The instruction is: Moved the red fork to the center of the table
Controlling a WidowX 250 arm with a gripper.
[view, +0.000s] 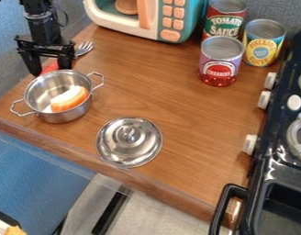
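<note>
While we look over the table [159, 78]: brown, wood-grained.
Gripper [50, 70]: fingers spread wide, clamped on nothing that we can see, at our upper left.
Pot [58, 114]: steel, just in front.
Fork [84, 48]: red handle, shiny metal tines; we see it behind the pot, partly hidden by the gripper.

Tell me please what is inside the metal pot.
Inside the pot lies one orange-and-white piece, perhaps toy food. What, if anything, is under it cannot be seen; the piece covers that spot.
</note>
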